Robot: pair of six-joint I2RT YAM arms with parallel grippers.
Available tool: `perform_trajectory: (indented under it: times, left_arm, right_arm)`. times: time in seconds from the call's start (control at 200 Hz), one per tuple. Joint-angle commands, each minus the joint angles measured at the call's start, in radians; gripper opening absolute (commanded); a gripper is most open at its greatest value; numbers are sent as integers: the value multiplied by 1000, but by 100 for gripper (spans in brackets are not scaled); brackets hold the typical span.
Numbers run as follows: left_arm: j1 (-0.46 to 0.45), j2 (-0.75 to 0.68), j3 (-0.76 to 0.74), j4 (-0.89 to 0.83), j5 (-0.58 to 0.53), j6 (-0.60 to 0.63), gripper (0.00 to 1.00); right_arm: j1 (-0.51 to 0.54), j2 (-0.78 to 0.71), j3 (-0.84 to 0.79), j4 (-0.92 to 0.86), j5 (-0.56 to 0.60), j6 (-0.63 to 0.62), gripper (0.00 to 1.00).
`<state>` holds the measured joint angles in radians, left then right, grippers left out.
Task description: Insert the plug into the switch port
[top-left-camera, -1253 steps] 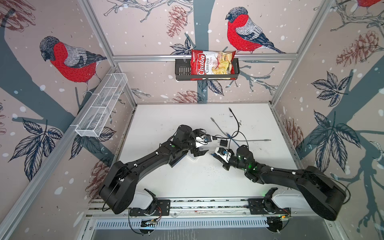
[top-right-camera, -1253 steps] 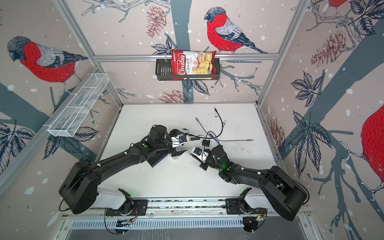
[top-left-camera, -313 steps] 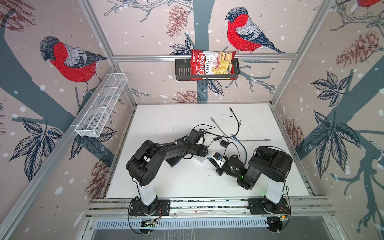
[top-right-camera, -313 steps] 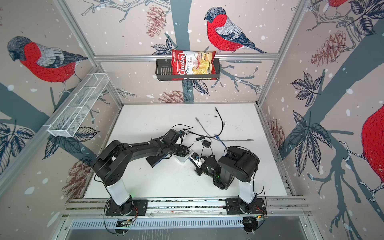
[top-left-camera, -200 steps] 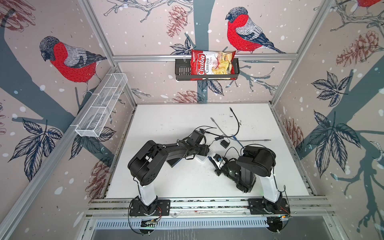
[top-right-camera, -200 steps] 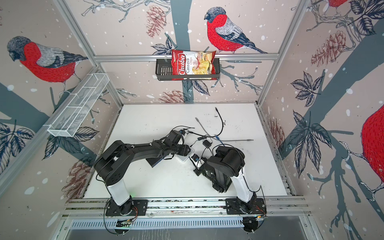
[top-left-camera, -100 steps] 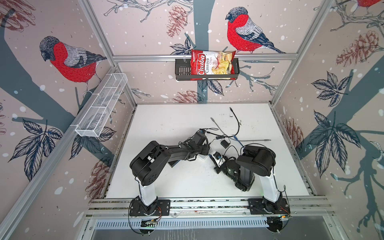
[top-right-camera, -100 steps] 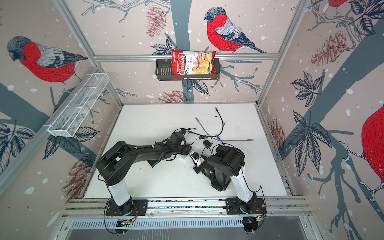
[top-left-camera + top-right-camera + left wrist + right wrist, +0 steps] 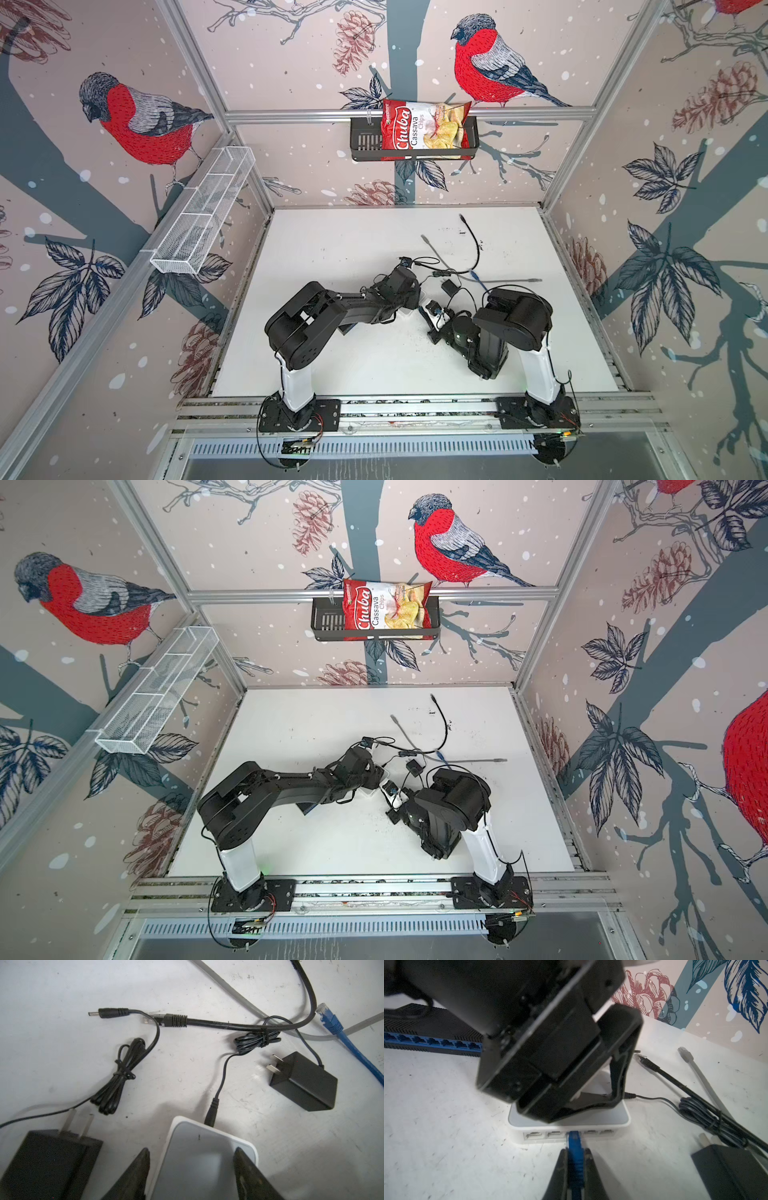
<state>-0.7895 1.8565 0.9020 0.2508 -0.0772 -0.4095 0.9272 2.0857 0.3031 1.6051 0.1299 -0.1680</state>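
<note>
Both top views hang high above the front rail [image 9: 415,406] and look steeply down toward the back wall [image 9: 307,166], with the whole white table [image 9: 332,249] [image 9: 307,729] in the lower middle of the frame. The left wrist camera sits close over the white switch [image 9: 203,1159], facing out across loose cables [image 9: 228,1024]. The right wrist camera sits low and very near, facing the switch's port side and the blue plug [image 9: 574,1140]. Both wrist views share the switch and a black adapter [image 9: 305,1082] [image 9: 733,1172].

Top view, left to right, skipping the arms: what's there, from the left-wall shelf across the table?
White mesh shelf → white switch → black power adapter → blue connector → gray cable tip. Chips bag and black cable overlap these, so omitted.
</note>
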Motion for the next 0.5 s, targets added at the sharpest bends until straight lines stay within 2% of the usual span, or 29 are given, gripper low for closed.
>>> perform_trajectory:
  times: [0.0,0.495]
  left_arm:
    - [-54,29,-11,-125,554,-48,62]
    - [-33,-11,75,-235,499,-22,69]
  right_arm:
    - [2,4,30,43,-136,-98,0]
    - [5,20,-35,77,-86,-61,0]
